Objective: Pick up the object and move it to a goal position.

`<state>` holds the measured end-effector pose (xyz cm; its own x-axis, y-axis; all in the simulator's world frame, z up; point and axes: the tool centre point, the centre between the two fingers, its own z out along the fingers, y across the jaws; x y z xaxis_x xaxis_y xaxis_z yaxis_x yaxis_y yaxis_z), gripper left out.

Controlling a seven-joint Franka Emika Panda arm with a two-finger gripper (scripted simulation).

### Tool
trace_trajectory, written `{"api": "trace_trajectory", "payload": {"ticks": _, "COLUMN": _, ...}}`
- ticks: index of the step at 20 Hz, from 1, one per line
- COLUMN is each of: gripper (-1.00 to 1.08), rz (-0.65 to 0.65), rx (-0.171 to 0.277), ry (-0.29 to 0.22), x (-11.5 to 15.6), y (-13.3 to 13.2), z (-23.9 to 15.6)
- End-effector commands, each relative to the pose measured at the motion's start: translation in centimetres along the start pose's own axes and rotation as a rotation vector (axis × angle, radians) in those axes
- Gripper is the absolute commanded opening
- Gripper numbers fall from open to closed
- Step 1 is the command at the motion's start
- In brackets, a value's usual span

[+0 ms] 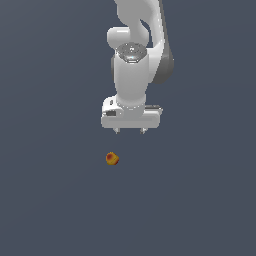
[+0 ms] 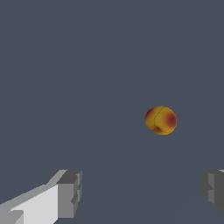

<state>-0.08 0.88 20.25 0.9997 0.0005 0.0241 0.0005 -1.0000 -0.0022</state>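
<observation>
White Panda gripper (image 1: pixel 130 131) hangs with jaws spread wide, holding nothing. Small round orange-yellow ball with red patches (image 1: pixel 112 159) lies on the plain grey floor (image 1: pixel 50 200), apart from the fingers, toward exterior view's left. Centre over ball first, then descend straight, close gently so it doesn't roll.

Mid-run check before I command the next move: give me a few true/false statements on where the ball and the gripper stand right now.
1. The ball lies apart from the gripper, untouched. True.
2. The jaws are shut on the ball. False: they stand wide apart, holding nothing.
3. In the exterior view the ball sits toward the left of the gripper's midline. True.
4. The ball is plain blue. False: it is orange-yellow with red patches.
5. A second ball lies nearby. False: only one is visible.
</observation>
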Motion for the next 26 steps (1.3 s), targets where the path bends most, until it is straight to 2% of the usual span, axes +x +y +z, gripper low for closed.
{"api": "trace_trajectory", "payload": {"ticks": 1, "gripper": 1.0, "rz": -0.021, "rx": -0.001, "ry": -0.001, "x": 0.1, "y": 0.2, "z": 0.3}}
{"api": "trace_trajectory", "payload": {"ticks": 10, "gripper": 1.0, "rz": -0.167, "rx": -0.006, "ry": -0.006, "x": 0.8, "y": 1.5, "z": 2.0}}
{"api": "trace_trajectory", "payload": {"ticks": 26, "gripper": 1.0, "rz": -0.549, "rx": -0.007, "ry": -0.019, "x": 2.2, "y": 5.0, "z": 6.8}}
